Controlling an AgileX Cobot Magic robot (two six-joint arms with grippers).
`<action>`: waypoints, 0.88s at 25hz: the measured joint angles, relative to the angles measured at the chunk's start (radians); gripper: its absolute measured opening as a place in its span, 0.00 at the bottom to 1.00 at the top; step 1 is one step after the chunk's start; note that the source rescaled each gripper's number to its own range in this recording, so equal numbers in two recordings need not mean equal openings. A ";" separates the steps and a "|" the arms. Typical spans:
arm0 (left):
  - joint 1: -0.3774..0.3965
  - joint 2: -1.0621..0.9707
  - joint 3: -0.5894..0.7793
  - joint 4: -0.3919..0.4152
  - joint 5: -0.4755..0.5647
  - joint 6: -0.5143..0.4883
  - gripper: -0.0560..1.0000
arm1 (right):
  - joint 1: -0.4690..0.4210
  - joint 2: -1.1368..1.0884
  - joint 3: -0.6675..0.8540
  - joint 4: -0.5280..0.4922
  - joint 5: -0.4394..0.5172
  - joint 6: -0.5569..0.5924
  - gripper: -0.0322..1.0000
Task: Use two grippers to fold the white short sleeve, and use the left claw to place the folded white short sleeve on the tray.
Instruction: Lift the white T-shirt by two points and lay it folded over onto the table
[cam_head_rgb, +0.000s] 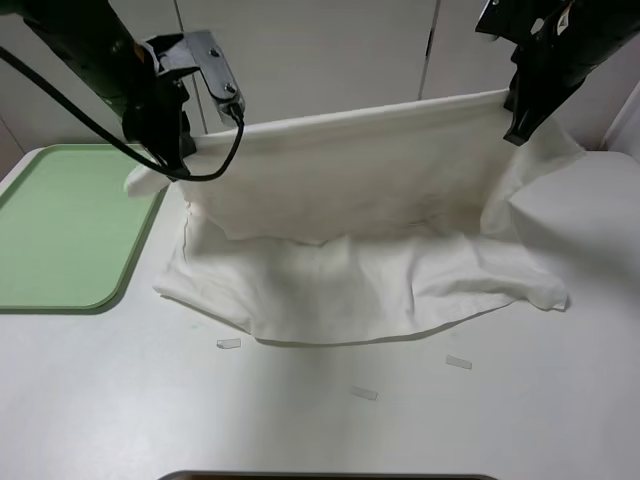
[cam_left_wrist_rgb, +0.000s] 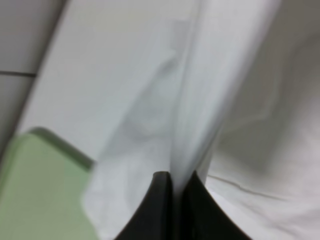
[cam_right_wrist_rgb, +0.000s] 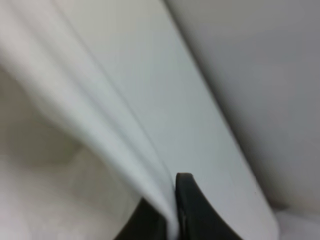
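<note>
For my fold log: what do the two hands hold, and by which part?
Both hold the white short sleeve: the left hand and the right hand each pinch one end of its lifted edge.

Even, bright overhead light; soft shadows fall beneath the shirt (cam_head_rgb: 350, 250) on the bench (cam_head_rgb: 320, 420). Both wrist views are blurred and out of focus.

In the foreground the right gripper (cam_right_wrist_rgb: 169, 202) shows as two black fingers (cam_right_wrist_rgb: 194, 212) pressed together on a fold of the white short sleeve (cam_right_wrist_rgb: 125, 115); the cloth runs away from them towards the far corner of the frame as a taut band with long soft creases; more cloth lies blurred beside it; a plain grey surface (cam_right_wrist_rgb: 260, 75) fills the background.
</note>
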 joint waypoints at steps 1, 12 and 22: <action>0.000 0.000 0.012 -0.014 0.006 0.013 0.05 | 0.000 0.000 0.000 0.008 0.018 -0.007 0.03; -0.001 0.000 0.095 -0.201 0.111 0.149 0.05 | -0.063 -0.002 0.051 0.262 0.226 -0.349 0.03; -0.001 0.000 0.095 -0.291 0.210 0.194 0.05 | -0.093 -0.002 0.331 0.308 0.080 -0.429 0.03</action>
